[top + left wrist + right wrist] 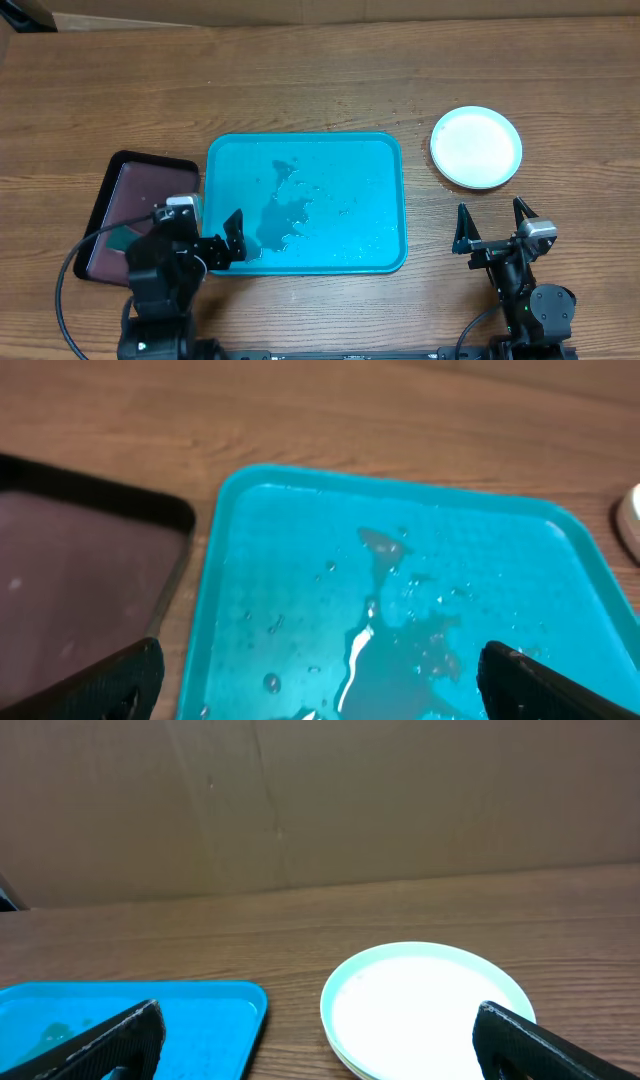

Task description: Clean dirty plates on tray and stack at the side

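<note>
Grippers first. Left gripper (320,665) is hanging with its fingers (120,680) spread wide and holding nothing, over the near left corner of the turquoise tray (305,138). One fingertip is sitting over the gap between that tray and the maroon tray (135,190), and the other is sitting over the wet tray floor.

Right gripper (491,208) is likewise standing wide apart and empty, above bare wooden table (330,70) just right of the turquoise tray. It is pointing toward the plates (476,147).

Plates are sitting stacked on the table to the right of the tray, apart from its rim and a little beyond the right fingertips. The top one is showing a clean white face with a pale teal rim. The right wrist view is showing a second rim beneath it, but I cannot tell the full count.

The turquoise tray is lying in the middle of the table, carrying no plates. A shallow puddle (280,205) and scattered droplets are glistening on its floor. The maroon tray is lying just beside its left edge, partly under the left arm.
</note>
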`<state>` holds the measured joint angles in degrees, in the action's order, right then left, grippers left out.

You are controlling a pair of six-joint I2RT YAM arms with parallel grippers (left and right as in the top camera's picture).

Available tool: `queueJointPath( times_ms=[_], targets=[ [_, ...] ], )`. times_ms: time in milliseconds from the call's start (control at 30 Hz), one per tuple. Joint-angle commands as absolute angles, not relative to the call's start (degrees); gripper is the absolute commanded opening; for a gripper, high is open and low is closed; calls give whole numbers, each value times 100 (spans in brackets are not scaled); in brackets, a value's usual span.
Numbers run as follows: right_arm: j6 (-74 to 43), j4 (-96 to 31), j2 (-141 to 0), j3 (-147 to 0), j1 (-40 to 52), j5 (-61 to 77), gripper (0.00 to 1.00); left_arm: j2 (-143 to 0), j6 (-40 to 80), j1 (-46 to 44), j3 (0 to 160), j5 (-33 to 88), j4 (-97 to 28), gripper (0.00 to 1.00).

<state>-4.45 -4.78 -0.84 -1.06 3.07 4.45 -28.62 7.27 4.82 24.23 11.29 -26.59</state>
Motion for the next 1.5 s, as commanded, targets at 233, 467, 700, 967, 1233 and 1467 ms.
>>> queueJointPath(
  times_ms=[233,467,700,967,1233,1467],
  targets=[
    [-425,-456,-27,-49,287,410,100,-1693,617,-121,1188,888,-1028,100],
    [-425,-456,-27,-49,287,410,100,-972,617,-119,368,832,-158,100],
    [-427,-456,-27,-49,287,410,100,-399,617,-119,27,644,150,100],
    [-425,-456,-27,-49,287,410,100,-19,576,-121,27,336,64,100],
    [-425,-456,-27,-49,287,410,100,-19,567,-121,27,196,-451,100],
    [-427,-456,-27,-49,287,410,100,-19,467,-123,27,193,-445,100]
  ],
)
